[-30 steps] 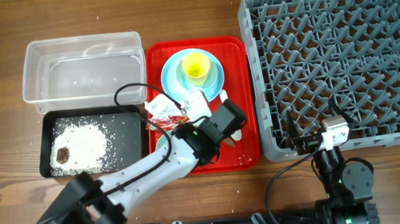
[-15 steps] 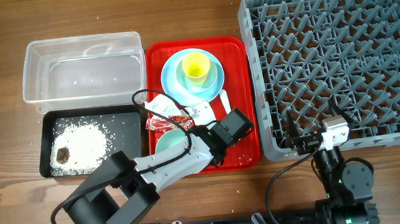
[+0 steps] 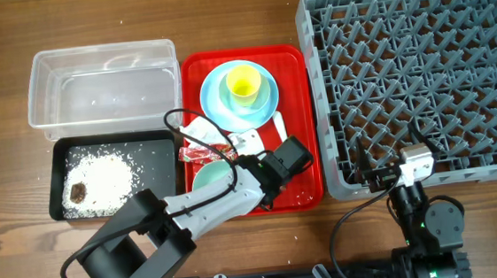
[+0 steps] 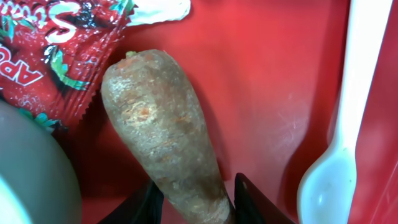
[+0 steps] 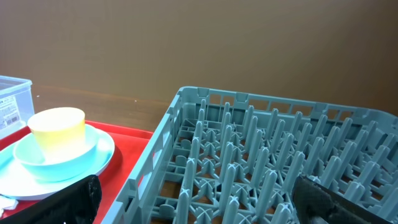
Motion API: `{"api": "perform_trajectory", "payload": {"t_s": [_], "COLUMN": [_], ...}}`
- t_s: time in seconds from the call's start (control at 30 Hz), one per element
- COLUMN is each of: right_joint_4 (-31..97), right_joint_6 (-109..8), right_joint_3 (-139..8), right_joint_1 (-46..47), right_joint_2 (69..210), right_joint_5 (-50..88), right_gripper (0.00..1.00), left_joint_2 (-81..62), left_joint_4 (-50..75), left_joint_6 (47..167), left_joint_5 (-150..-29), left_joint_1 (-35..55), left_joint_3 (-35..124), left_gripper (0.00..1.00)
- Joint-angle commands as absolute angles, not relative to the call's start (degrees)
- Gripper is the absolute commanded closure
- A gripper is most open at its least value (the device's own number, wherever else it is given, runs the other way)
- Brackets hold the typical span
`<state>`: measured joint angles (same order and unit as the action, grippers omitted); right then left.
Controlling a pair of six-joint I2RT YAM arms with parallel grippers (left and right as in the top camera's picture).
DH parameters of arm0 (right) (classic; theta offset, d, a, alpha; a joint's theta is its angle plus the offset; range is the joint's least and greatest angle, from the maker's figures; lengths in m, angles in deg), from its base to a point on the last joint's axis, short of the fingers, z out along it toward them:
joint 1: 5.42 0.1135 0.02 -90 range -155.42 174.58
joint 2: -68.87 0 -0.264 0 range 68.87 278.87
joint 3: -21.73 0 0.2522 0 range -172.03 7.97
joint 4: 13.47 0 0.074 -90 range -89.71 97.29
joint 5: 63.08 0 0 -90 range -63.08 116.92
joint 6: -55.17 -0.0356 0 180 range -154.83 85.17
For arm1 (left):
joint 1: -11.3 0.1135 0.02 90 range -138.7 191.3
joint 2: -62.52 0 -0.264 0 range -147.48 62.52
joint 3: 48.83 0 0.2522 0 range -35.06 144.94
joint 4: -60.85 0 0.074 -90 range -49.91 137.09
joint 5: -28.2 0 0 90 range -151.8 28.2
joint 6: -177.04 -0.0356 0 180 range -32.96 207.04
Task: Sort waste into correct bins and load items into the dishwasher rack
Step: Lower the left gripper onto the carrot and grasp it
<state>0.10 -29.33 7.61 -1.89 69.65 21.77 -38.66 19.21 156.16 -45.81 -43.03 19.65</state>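
Observation:
My left gripper (image 4: 198,202) is low over the red tray (image 4: 267,93), its fingers part open on either side of the brown sausage-like food piece (image 4: 161,130), which lies on the tray. Beside it are the red-and-white snack wrapper (image 4: 56,56), the white spoon (image 4: 348,124), the pale green bowl (image 4: 28,174) and a bit of white tissue (image 4: 155,9). In the overhead view the left gripper (image 3: 258,165) hides the food piece. The yellow cup (image 3: 242,82) sits in the small blue bowl on the blue plate (image 3: 213,102). My right gripper (image 5: 199,208) is open and empty at the front edge of the grey dishwasher rack (image 3: 421,72).
The black bin (image 3: 165,150) holds rice-like crumbs and a brown piece. The clear bin (image 3: 102,88) stands behind it, empty. The red tray (image 3: 310,183) lies between the bins and the rack. Loose crumbs dot the wooden table.
My left gripper has moved right and down along the tray onto the brown food piece, then stayed almost still. The right arm has not moved.

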Motion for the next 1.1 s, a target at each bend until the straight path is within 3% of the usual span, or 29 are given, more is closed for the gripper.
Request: {"api": "perform_trajectory", "payload": {"t_s": [0.0, 0.37, 0.57, 1.07], "right_joint_4": [-0.07, -0.07, -0.07, -0.07], "right_joint_6": [-28.83, -28.83, -28.81, -28.81], "right_joint_3": [7.68, 7.68, 7.68, 7.68], "right_joint_1": [-2.06, -2.06, -2.06, -2.06], "right_joint_2": [69.01, 69.01, 69.01, 69.01], "right_joint_5": [21.05, 21.05, 21.05, 21.05], "right_gripper": [0.00, 0.00, 0.00, 0.00], "left_joint_2": [-37.75, -37.75, -37.77, -39.60], "left_joint_4": [20.66, 22.12, 22.10, 22.36], "left_joint_6": [154.56, 153.45, 153.47, 153.47], "left_joint_5": [-45.66, -45.92, -47.82, -48.11], "left_joint_1": [-43.23, -43.25, -43.25, -43.25], "left_joint_3": [19.39, 19.39, 19.37, 18.82], "left_gripper": [0.66, 0.76, 0.68, 0.73]}}
